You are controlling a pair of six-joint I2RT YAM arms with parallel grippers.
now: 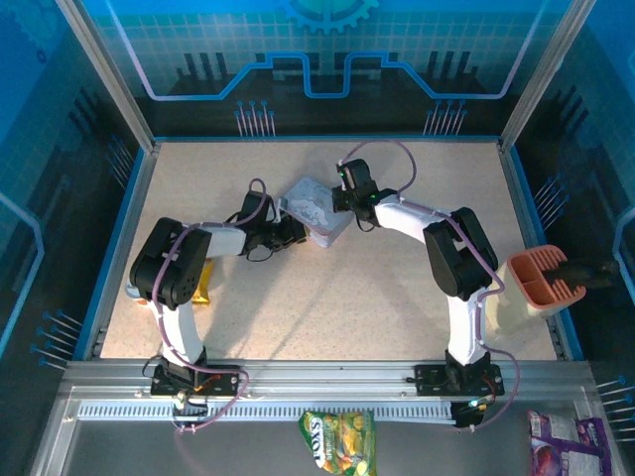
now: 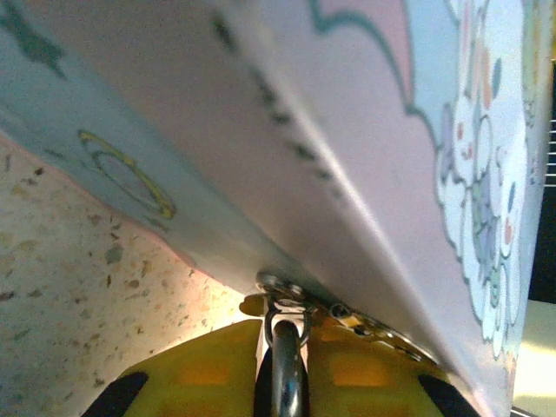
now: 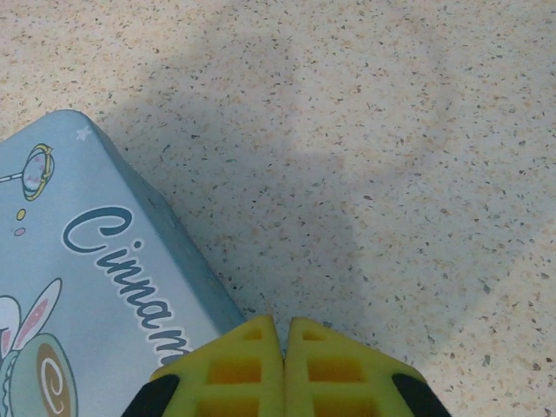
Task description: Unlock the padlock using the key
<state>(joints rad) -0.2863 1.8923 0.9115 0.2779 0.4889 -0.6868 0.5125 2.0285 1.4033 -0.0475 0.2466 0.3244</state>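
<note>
Pinching padlock [image 2: 287, 382] at tin [image 2: 347, 130] side: L gripper [image 2: 285, 334] nearly closed on its silver shackle.
Lock hangs from hasp [image 2: 280, 285] on tin's wall, touching it. R gripper [image 3: 285, 339] fully closed, nothing seen betw. pads, at tin's right edge. Judgement: lock small, rigid metal, prob. slick, swings on hasp. Best held by dark body, w/ keyhole end left free.

Table [image 1: 397, 288]: speckled beige top with a blue rim.
Tin [image 1: 316, 208]: pale grey-blue and rectangular, with a cartoon-printed lid; lies on the table at the centre, toward the far side.
Packet [image 1: 202, 288]: yellow-orange, near the left edge, partly covered.
Caddy [image 1: 541, 278]: peach-coloured, at the right rim; cannot tell whether it rests on the table.
</note>
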